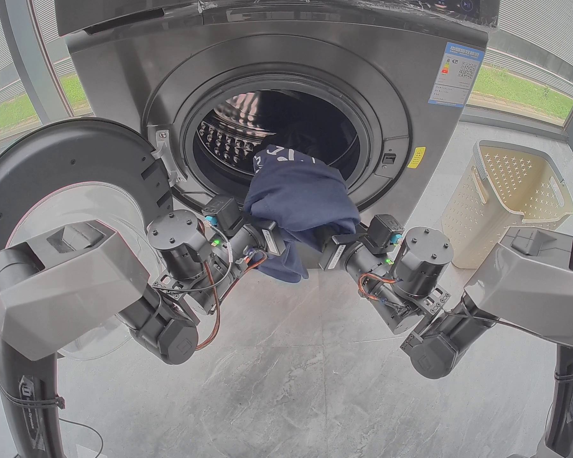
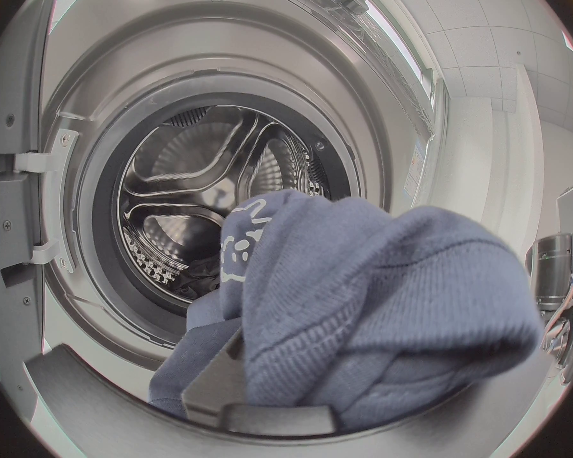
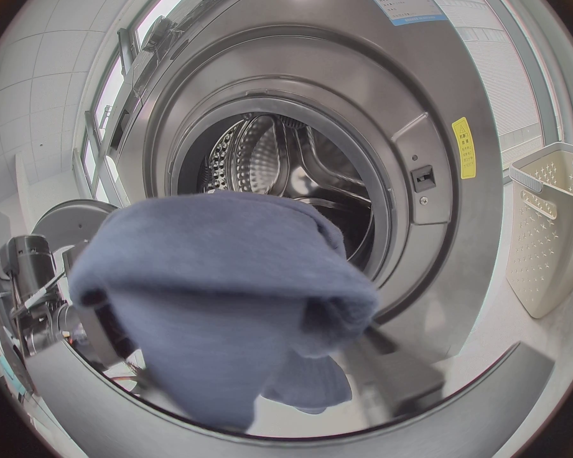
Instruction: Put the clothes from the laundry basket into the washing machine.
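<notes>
A navy blue garment with white print hangs just in front of the washing machine's round opening, its upper fold at the lower rim. My left gripper is shut on its left side and my right gripper is opening at its right side; the cloth covers most of both. In the left wrist view the garment drapes over my left gripper, with the steel drum behind it. In the right wrist view the same garment hangs over my right gripper. Something dark lies low in the drum.
The machine's door stands swung open on the left, close to my left arm. A cream laundry basket stands on the floor to the right of the machine, also in the right wrist view. Bare grey tiled floor lies below the arms.
</notes>
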